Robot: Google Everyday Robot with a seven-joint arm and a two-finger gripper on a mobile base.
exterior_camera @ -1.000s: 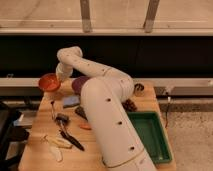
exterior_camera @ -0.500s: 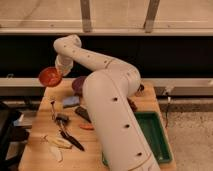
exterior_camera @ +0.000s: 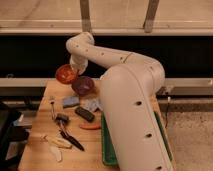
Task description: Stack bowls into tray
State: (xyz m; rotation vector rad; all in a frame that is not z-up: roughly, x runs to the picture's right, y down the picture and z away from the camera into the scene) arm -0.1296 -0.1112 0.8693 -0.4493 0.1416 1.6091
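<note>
The orange-red bowl [exterior_camera: 65, 74] hangs tilted above the table's back left corner, held at its rim by my gripper [exterior_camera: 74, 65] at the end of the white arm. The purple bowl [exterior_camera: 83, 85] stands on the wooden table just right of and below it, almost touching it in the picture. The green tray [exterior_camera: 107, 146] lies at the front right of the table. My arm hides most of it; only its left rim and a strip of its right edge [exterior_camera: 163, 136] show.
On the wooden table [exterior_camera: 35, 155] lie a blue sponge [exterior_camera: 70, 101], a grey packet [exterior_camera: 92, 105], a black block [exterior_camera: 84, 114], an orange stick-like thing [exterior_camera: 90, 126], a black-handled tool [exterior_camera: 65, 129] and pale utensils [exterior_camera: 55, 143]. A dark window wall stands behind.
My gripper has lifted the orange-red bowl and carried it to the right, from the table's far left corner to just beside the purple bowl.
</note>
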